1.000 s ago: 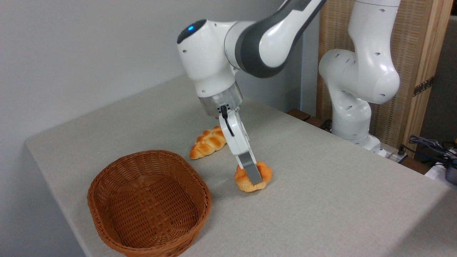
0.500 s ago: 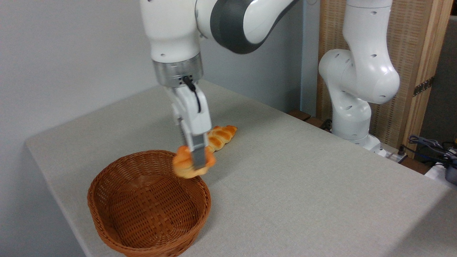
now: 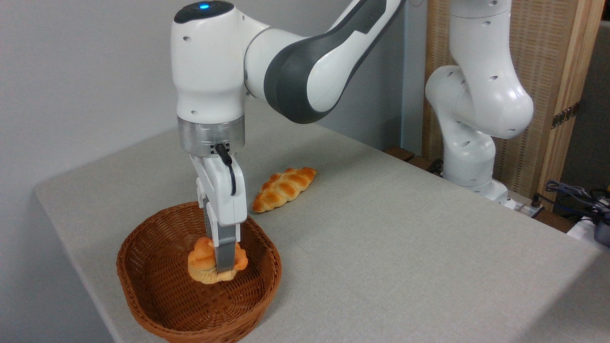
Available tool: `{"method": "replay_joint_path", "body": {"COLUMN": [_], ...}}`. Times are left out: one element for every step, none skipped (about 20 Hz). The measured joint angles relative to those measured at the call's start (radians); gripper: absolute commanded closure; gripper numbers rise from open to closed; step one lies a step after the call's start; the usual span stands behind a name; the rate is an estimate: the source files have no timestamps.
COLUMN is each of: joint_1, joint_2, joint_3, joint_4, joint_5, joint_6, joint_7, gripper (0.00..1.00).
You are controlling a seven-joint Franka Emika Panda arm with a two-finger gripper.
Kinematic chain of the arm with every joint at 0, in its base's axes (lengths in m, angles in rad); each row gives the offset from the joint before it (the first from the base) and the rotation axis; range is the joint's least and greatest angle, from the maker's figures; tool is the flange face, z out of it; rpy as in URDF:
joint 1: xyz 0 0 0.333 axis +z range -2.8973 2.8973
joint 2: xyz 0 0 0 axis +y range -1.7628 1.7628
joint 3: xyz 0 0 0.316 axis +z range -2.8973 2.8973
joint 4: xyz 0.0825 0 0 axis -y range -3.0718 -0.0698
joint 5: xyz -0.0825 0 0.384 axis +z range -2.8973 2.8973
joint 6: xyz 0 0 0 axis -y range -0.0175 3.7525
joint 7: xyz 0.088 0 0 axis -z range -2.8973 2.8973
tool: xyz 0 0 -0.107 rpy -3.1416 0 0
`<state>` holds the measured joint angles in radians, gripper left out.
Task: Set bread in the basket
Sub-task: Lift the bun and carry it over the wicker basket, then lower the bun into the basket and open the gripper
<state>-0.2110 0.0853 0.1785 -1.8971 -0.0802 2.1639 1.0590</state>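
The bread (image 3: 202, 264), a small round orange-golden bun with a paler base, hangs inside the brown wicker basket (image 3: 157, 305), over its middle and below the rim. My gripper (image 3: 220, 264) points straight down into the basket and is shut on the bun. One grey finger (image 3: 225, 255) crosses the bun's front; the other is hidden behind it. Whether the bun rests on the basket floor cannot be told.
A long braided golden loaf (image 3: 284, 188) lies on the grey table (image 3: 405, 252) behind and to the right of the basket. The arm's white base (image 3: 469, 143) stands at the back right, with cables (image 3: 572, 195) at the far right edge.
The gripper lifted the bun from the table to the right of the basket, carried it left over the rim, and lowered it into the basket. The braided loaf has not moved.
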Motion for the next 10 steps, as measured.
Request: {"method": "replay_joint_path", "body": {"joint_1": [0.000, 0.000, 0.000, 0.000, 0.000, 0.000, 0.000, 0.000, 0.000, 0.000], "joint_2": [0.003, 0.005, 0.008, 0.010, 0.011, 0.012, 0.013, 0.014, 0.015, 0.015], "joint_3": [0.000, 0.000, 0.000, 0.000, 0.000, 0.000, 0.000, 0.000, 0.000, 0.000], "joint_4": [0.000, 0.000, 0.000, 0.000, 0.000, 0.000, 0.000, 0.000, 0.000, 0.000], "joint_5": [0.001, 0.003, 0.005, 0.013, 0.029, 0.051, 0.071, 0.084, 0.091, 0.094], "joint_6": [0.008, 0.015, 0.020, 0.021, 0.022, 0.022, 0.022, 0.022, 0.022, 0.022], "joint_7": [0.002, 0.007, 0.014, 0.018, 0.020, 0.021, 0.021, 0.021, 0.021, 0.021], "gripper": [0.31, 0.21, 0.10, 0.10, 0.08, 0.05, 0.03, 0.00, 0.00, 0.00]}}
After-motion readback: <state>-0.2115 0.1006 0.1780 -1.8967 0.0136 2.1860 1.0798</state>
